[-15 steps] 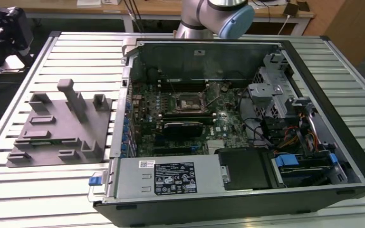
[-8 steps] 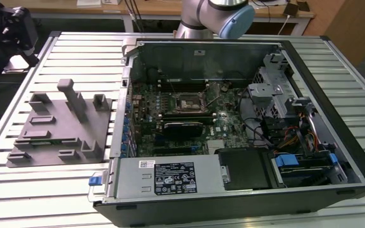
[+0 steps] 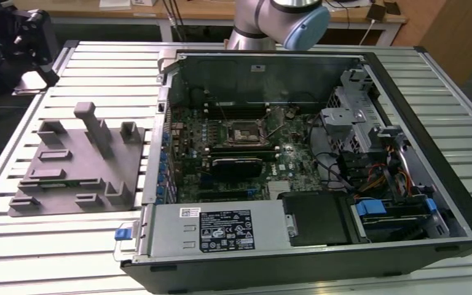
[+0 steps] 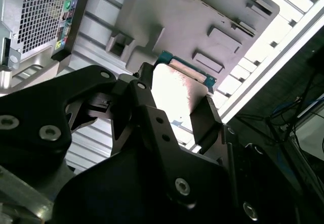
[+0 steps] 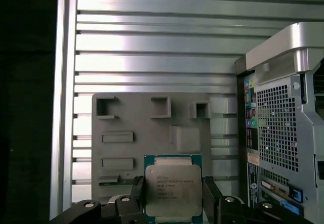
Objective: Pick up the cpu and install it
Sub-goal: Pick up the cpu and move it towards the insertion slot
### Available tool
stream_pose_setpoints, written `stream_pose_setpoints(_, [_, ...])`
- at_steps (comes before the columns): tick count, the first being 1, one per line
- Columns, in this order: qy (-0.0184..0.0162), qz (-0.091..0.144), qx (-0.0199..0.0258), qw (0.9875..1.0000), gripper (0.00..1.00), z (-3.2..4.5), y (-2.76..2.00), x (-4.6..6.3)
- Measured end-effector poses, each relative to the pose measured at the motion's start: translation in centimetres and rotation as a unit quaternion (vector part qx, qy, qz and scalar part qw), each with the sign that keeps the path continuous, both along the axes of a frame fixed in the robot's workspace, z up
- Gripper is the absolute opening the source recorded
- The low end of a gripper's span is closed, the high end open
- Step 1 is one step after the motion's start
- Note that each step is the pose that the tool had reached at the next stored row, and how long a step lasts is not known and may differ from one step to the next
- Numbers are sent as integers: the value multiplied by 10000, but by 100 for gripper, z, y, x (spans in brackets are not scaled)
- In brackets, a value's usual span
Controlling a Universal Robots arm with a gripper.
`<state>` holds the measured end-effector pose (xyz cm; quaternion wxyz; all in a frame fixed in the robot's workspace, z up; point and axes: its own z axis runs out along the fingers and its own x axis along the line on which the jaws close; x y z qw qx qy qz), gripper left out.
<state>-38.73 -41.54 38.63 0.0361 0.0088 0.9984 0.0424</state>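
Note:
The cpu [image 5: 173, 188] is a small square chip with a silvery top and a pale green rim. It sits between my gripper's [image 5: 173, 196] two black fingers, which are shut on its opposite edges. In the second wrist view the cpu [image 4: 177, 90] is a bright tilted plate clamped by my gripper [image 4: 174, 100], held above the grey tray [image 4: 202, 16]. In the exterior view the arm's black head [image 3: 23, 46] hangs over the far corner of the table on that view's left, apart from the open computer case [image 3: 302, 153]. The black square socket [image 3: 246, 133] lies on the motherboard.
The grey tray [image 3: 80, 160], with posts and pockets, lies on the slatted table, left of the case in the exterior view. A black finned block [image 3: 236, 167] sits just below the socket. The case's rear panel [image 5: 276, 133] stands beside the tray [image 5: 152, 133]. Cables and drive cages [image 3: 375, 160] fill the case's right side.

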Motion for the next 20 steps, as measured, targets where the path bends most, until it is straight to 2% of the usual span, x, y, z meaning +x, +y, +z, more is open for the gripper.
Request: stream_pose_setpoints(20, [3,0,0,10000,54,0,0,496])
